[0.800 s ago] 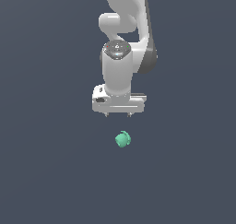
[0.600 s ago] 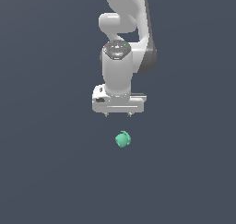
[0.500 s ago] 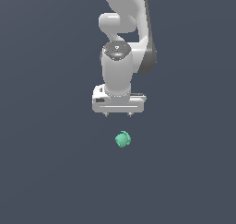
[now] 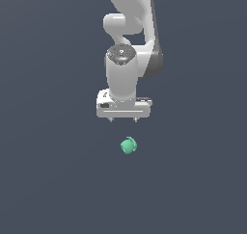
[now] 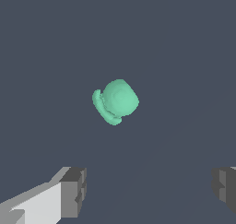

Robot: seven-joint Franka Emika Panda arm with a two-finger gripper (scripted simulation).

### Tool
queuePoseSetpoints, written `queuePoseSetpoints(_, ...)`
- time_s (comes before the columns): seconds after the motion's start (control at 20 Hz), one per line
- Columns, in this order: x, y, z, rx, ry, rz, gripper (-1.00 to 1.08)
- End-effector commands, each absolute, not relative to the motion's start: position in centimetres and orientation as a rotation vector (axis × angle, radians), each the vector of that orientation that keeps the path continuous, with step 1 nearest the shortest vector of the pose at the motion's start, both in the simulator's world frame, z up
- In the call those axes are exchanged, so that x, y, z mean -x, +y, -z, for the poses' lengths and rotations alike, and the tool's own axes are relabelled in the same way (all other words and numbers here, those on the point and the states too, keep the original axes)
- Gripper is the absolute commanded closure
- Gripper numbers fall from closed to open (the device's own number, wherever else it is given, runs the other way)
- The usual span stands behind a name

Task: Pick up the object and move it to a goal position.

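Teal against flat slate grey: the object (image 4: 128,146) sits alone on the worktop (image 4: 43,180), a lumpy little blob that looks like a rounded dome with a ridged collar on one side. From where I stand, going across the exterior view from left to right, there is bare grey surface, then the blob and the white arm (image 4: 126,59) above it near the middle, then bare grey again. No worktop edge, wall or other item shows anywhere.

The claw (image 4: 123,119) hangs above the blob, well apart from it and holding nothing. In the wrist view its two grey fingertips (image 5: 73,191) stand wide, far wider than the blob, so it is released and ready.

My read is that this is the approach stage, before any grasp. The next move looks like a straight descent until the fingertips bracket the blob, then a squeeze. In the exterior view the blob seems very slightly to the right of the claw's centre, so a small sideways trim may help. The uneven shape could roll or squirt out if pinched off-centre. No goal marker is visible.
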State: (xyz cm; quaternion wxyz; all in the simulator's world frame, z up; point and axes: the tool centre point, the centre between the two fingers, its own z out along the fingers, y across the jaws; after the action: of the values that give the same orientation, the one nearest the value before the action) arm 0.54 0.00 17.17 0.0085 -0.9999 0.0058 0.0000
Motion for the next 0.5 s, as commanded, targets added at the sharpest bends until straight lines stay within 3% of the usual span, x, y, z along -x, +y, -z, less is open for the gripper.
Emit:
queuePoseSetpoints(0.0,-0.6,0.0,-17.1,3.125,0.004,0.000,-0.92)
queuePoseSetpoints(0.45,-1.8,0.5,-15.6,3.128,-0.189,-0.002,-0.92)
